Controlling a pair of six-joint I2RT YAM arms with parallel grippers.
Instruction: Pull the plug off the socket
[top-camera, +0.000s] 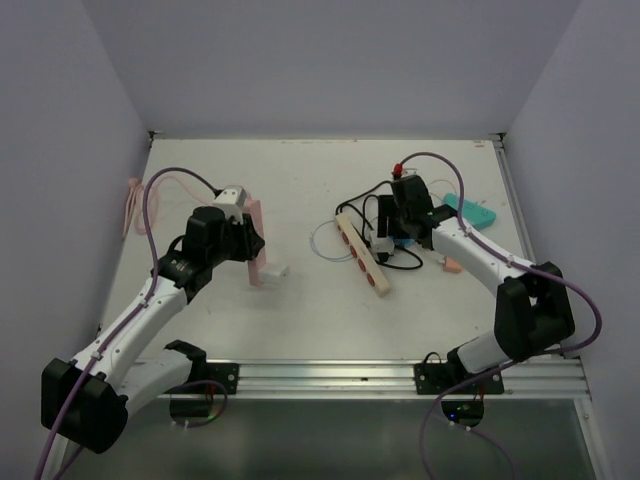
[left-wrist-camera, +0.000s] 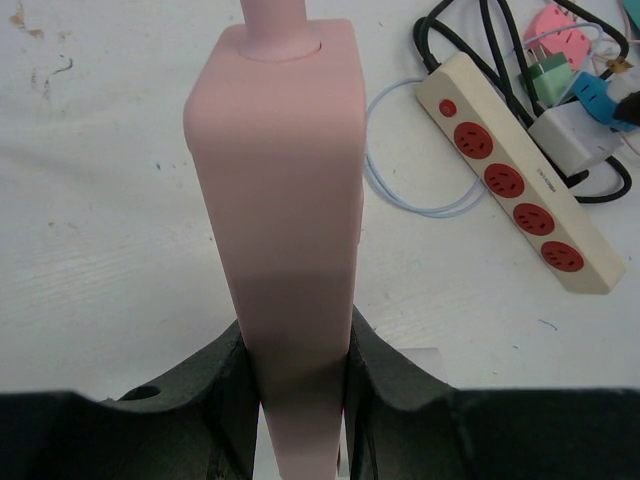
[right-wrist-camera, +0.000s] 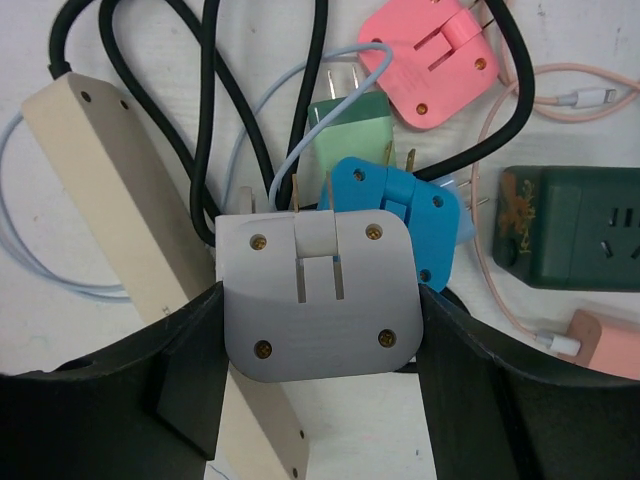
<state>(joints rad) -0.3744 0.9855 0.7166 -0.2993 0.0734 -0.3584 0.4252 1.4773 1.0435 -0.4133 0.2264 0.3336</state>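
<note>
We find the right pincer (right-wrist-camera: 320, 350) clamped on the grey plug (right-wrist-camera: 320, 280), prongs bare, pointing away, beside the beige strip (right-wrist-camera: 110, 200). The left pincer (left-wrist-camera: 298, 385) grips the pink socket (left-wrist-camera: 275, 180), its long axis straight ahead, well apart.

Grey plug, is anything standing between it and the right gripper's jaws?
Nothing visible does. The right gripper has its jaws against both sides of the grey plug. The blue plug and black cable lie past its pronged end, outside the jaws.
</note>
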